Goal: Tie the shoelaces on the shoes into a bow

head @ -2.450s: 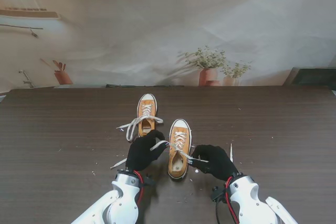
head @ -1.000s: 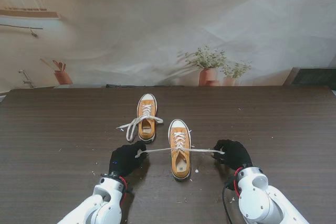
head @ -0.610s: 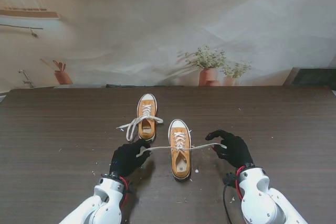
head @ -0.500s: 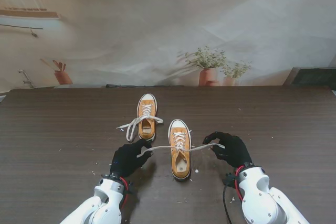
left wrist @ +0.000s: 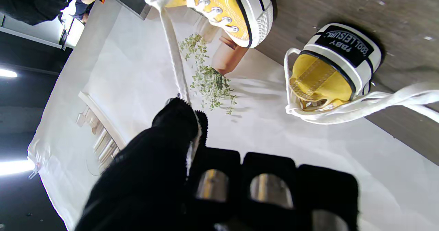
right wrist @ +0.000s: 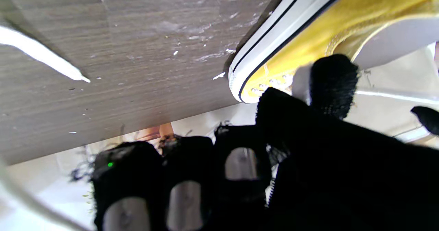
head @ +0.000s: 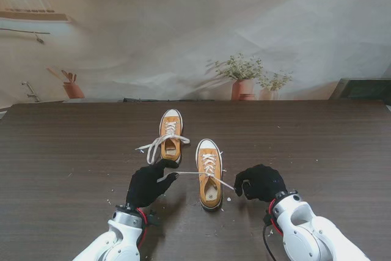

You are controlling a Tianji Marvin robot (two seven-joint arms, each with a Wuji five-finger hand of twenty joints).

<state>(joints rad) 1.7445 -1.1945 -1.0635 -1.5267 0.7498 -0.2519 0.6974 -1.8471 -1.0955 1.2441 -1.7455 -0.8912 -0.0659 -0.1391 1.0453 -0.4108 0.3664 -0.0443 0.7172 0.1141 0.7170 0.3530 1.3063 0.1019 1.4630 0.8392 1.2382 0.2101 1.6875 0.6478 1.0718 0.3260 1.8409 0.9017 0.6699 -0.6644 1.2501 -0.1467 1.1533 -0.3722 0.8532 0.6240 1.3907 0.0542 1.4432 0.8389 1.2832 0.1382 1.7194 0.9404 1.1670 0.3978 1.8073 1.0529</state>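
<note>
Two mustard-yellow sneakers with white laces stand on the dark wood table. The near shoe lies between my hands. Its left lace end runs taut to my left hand, pinched between thumb and forefinger. Its right lace end slants to my right hand, whose curled fingers are closed on it just right of the shoe. The far shoe sits farther left, with loose laces spilling onto the table.
A white strip lies on the table beside my right hand. Small white crumbs dot the wood around the near shoe. A printed backdrop with potted plants rises behind the table's far edge.
My right hand has sunk lower and closer to me, so the right lace end now slants instead of running level. The left hand has moved a little to the left.
</note>
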